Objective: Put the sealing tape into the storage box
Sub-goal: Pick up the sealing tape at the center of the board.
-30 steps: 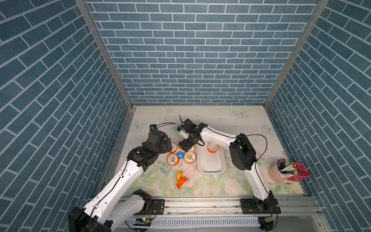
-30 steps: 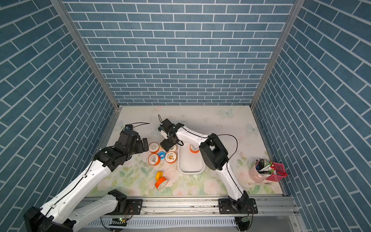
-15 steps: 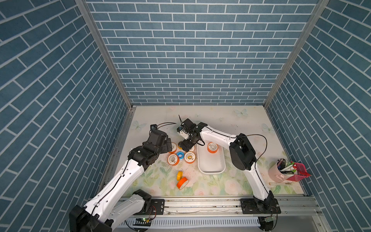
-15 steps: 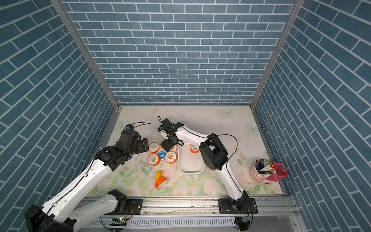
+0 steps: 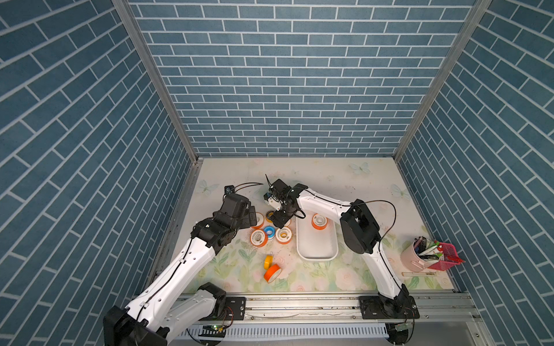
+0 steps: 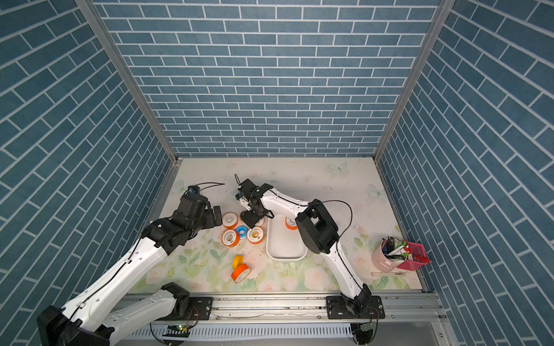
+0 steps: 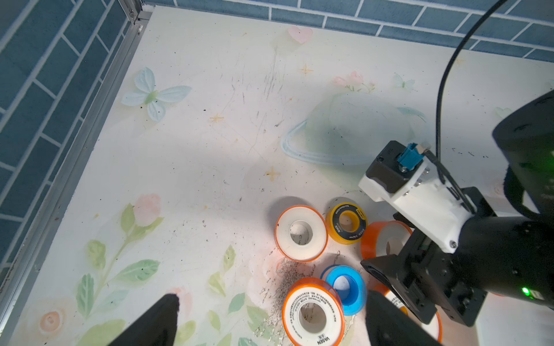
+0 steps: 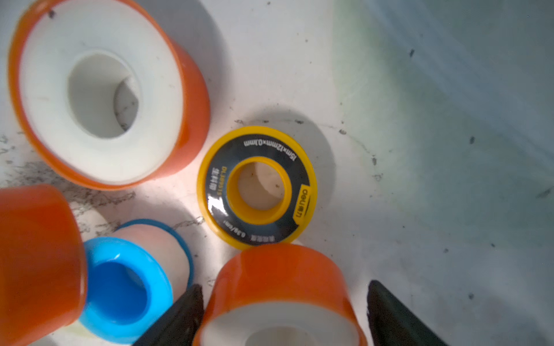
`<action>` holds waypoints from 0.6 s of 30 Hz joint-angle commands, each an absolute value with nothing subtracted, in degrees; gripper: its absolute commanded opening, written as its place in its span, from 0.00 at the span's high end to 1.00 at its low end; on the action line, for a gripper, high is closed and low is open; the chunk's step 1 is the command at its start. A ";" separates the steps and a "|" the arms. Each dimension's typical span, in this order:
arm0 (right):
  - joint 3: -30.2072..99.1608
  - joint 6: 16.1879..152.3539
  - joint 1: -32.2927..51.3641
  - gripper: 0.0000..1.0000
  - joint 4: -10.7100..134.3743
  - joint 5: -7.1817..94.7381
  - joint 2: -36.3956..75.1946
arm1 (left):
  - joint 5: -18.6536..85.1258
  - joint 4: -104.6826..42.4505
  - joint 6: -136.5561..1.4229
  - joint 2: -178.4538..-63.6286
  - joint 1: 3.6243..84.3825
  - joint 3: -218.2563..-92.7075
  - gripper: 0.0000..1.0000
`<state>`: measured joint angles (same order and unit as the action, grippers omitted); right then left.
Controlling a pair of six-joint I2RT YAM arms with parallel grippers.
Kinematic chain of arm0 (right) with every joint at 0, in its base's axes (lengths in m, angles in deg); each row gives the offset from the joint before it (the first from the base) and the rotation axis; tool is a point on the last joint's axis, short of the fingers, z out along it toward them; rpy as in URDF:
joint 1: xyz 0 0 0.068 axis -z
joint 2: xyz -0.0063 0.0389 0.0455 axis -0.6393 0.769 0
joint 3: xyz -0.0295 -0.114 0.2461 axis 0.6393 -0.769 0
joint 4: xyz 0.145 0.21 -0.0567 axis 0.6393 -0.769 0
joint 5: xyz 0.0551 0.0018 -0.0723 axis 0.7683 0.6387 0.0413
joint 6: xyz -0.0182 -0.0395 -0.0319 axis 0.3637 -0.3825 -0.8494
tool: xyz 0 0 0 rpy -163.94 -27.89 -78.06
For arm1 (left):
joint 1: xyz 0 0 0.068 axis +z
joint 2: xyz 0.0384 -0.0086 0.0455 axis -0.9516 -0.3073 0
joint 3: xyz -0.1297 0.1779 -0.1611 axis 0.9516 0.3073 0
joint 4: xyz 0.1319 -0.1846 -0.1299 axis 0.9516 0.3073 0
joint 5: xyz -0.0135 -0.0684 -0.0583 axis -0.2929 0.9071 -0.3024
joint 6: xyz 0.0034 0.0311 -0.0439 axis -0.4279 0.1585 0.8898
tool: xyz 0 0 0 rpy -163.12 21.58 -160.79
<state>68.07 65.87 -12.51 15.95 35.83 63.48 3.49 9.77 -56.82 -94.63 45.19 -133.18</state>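
Observation:
Several sealing tape spools lie clustered left of the white storage box (image 5: 317, 250) (image 6: 284, 248). One orange spool (image 5: 319, 221) sits inside the box. My right gripper (image 5: 280, 220) (image 6: 251, 220) (image 8: 283, 287) is open, its fingers on either side of an orange spool (image 8: 281, 287). One finger is close against the spool and the other stands clear of it. A yellow-and-black spool (image 8: 257, 187) and a blue one (image 8: 120, 287) lie next to it. My left gripper (image 5: 253, 217) (image 7: 271, 296) hangs open over the cluster's left side, above a white-faced orange spool (image 7: 313, 314).
Two more spools, a yellow one (image 5: 267, 261) and an orange one (image 5: 272, 273), lie nearer the front rail. A pink pen cup (image 5: 415, 259) and a pink mesh basket (image 5: 446, 259) stand at the right wall, with a ruler (image 5: 419, 273) beside them.
The right gripper's jaws have drawn in a little round the orange spool. The left arm has stayed where it was.

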 commanded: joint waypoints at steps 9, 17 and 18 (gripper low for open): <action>71.45 66.25 -12.95 0.37 12.80 35.74 63.33 | 3.19 9.81 -57.19 -95.03 45.52 -132.65 0.00; 70.96 66.88 -13.12 0.41 13.24 35.08 57.37 | 3.16 9.81 -57.10 -94.96 45.55 -132.63 0.00; 70.31 66.97 -13.10 0.41 13.45 34.52 54.66 | 3.16 9.81 -57.13 -94.92 45.51 -132.58 0.00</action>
<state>70.10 65.59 -12.77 14.38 35.75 61.88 3.49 9.77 -56.80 -94.63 45.19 -133.18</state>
